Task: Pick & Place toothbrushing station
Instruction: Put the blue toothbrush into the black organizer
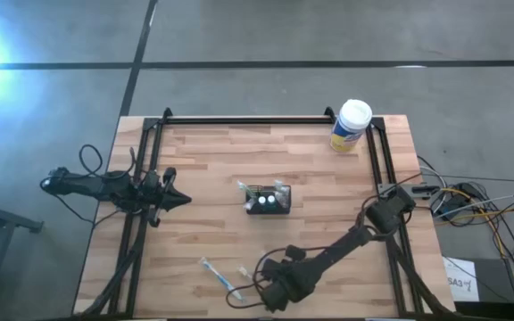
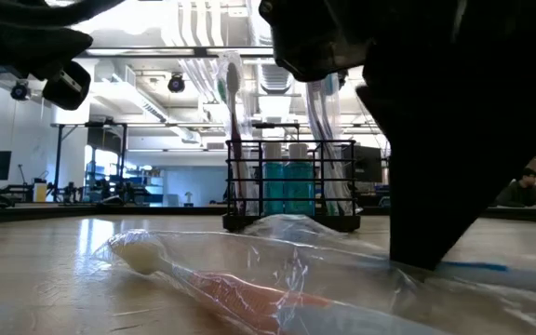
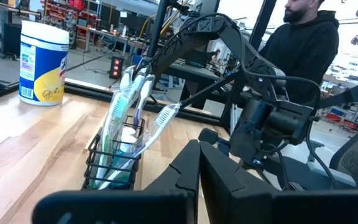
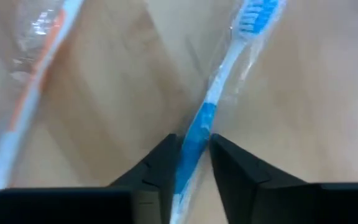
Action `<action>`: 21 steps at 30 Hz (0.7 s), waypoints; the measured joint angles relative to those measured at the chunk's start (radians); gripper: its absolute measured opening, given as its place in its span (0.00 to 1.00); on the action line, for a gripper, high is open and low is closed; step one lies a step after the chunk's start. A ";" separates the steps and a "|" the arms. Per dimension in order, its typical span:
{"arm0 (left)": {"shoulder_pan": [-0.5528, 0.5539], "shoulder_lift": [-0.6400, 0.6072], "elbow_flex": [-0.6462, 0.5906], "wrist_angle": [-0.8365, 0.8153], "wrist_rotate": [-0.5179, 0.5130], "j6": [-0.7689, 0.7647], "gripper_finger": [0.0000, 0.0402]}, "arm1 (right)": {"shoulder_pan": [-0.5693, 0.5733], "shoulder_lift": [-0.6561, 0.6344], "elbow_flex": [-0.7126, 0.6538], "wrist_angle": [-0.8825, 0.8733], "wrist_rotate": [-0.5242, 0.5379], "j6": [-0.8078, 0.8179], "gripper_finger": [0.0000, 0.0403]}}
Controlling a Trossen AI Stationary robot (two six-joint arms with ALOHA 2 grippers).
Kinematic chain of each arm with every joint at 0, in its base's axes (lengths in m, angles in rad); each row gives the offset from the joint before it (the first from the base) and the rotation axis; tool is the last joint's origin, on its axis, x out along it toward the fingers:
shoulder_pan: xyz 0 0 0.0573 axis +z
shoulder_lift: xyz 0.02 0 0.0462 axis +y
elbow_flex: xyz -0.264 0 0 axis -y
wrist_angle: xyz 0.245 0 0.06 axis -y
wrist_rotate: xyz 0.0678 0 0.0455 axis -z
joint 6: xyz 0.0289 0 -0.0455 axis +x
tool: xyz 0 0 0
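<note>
The toothbrushing station [image 1: 269, 200] is seen upright near the middle of the counter [image 1: 221, 160], with wrapped toothbrushes in it. The right end effector [image 4: 192, 158] is lowered at the near edge, narrowed around the handle of a blue wrapped toothbrush [image 4: 219, 93]. The left end effector [image 1: 178, 201] is closed, empty, at the left. No lettering on the yellow-labelled canister [image 3: 42, 61] can be read.
</note>
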 joint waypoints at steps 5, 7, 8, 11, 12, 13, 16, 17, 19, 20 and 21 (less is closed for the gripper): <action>0.000 0.000 0.000 0.000 0.000 0.000 0.03 | 0.008 -0.035 -0.016 -0.014 0.098 -0.033 0.05; 0.000 0.000 0.000 0.000 0.000 0.000 0.03 | 0.007 -0.058 -0.026 -0.022 0.114 -0.042 0.04; 0.000 0.000 0.000 0.000 0.000 0.000 0.03 | 0.008 -0.069 -0.033 -0.023 0.130 -0.043 0.04; 0.000 0.000 0.000 0.001 0.000 0.003 0.03 | 0.011 -0.135 -0.053 -0.017 0.183 -0.066 0.04; 0.000 0.000 0.000 0.001 0.000 0.003 0.03 | 0.015 -0.163 -0.059 -0.009 0.204 -0.083 0.04; 0.000 0.000 0.000 0.000 0.000 0.003 0.03 | 0.020 -0.189 -0.070 0.008 0.227 -0.098 0.04; 0.000 0.000 0.000 0.000 0.000 0.004 0.03 | 0.041 -0.268 -0.123 0.075 0.339 -0.168 0.04; 0.000 0.000 0.000 0.001 0.000 0.005 0.03 | 0.048 -0.300 -0.151 0.114 0.382 -0.199 0.04; 0.000 0.000 0.000 0.000 -0.003 0.022 0.03 | 0.054 -0.386 -0.227 0.218 0.435 -0.254 0.03; 0.000 0.000 0.000 0.000 -0.005 0.029 0.03 | 0.054 -0.432 -0.272 0.286 0.449 -0.285 0.03; 0.000 0.000 0.000 0.000 -0.006 0.030 0.03 | 0.054 -0.475 -0.320 0.364 0.467 -0.315 0.03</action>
